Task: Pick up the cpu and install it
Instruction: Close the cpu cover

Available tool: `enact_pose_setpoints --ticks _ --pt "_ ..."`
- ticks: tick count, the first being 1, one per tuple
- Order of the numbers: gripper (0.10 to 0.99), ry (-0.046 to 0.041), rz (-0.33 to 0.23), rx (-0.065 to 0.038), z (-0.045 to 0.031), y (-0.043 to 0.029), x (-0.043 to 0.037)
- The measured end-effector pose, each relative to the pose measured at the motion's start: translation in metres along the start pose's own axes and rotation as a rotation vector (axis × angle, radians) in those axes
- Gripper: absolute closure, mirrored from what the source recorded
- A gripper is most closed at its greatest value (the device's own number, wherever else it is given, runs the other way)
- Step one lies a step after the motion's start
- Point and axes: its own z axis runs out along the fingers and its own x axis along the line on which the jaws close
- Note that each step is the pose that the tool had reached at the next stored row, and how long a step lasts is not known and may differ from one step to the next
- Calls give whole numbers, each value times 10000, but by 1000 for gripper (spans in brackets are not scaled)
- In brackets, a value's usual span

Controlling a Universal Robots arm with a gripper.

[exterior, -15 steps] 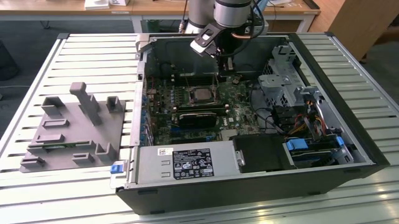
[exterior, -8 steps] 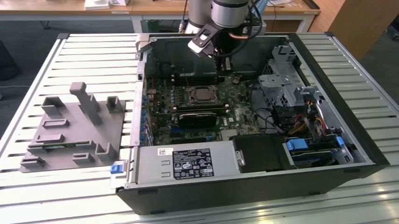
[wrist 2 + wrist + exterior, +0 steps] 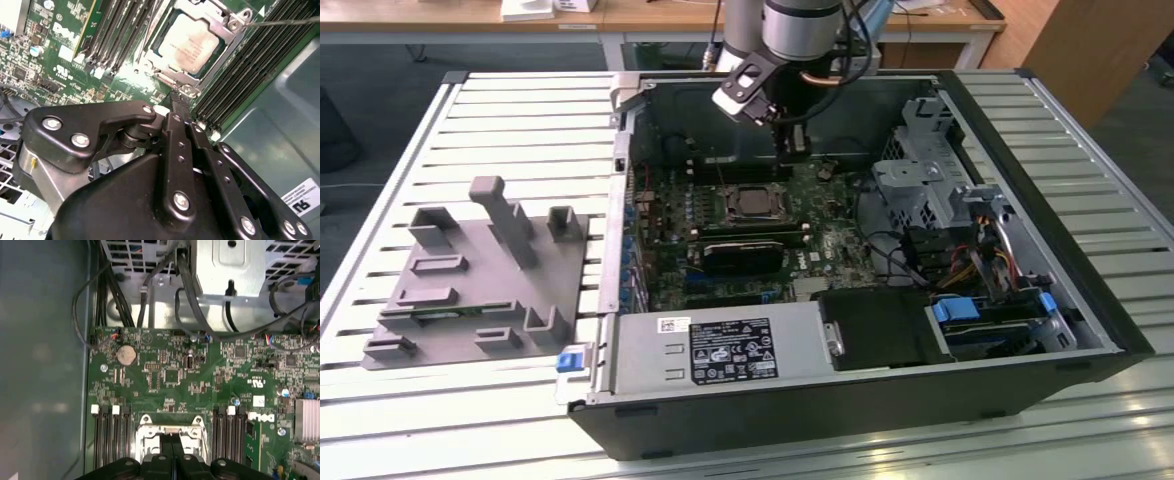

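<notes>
The cpu [image 3: 187,42] sat flat in its socket on the green motherboard [image 3: 670,272], silvery top facing up, with the metal socket frame [image 3: 217,52] around its edges; in the exterior view it [image 3: 751,203] lay near the middle of the open computer case [image 3: 854,410]. Rows of black memory slots [image 3: 250,60] ran along both sides of the socket.

The gripper [image 3: 790,152] hung inside the case just beyond the socket, on the side of the case's far wall. Its two black fingers were pressed together with nothing between them, as both wrist views showed [image 3: 177,100] [image 3: 173,440], and the tip stood close to the socket's edge, off the chip.

Farther across the board a round coin cell [image 3: 125,355] sat near the bundled black cables. Outside the case, toward the exterior view's left, a grey plastic fixture [image 3: 467,290] with upright posts rested on the slatted table [image 3: 494,110].
</notes>
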Motion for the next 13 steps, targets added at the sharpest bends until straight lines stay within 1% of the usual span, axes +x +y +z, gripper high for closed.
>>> enact_pose_setpoints --ticks 5,8,13 --pt "980 2 0 -1 11 -38 1" --pt "980 0 0 0 21 -58 -15" --pt "980 3 -1 -1 34 -124 -48"
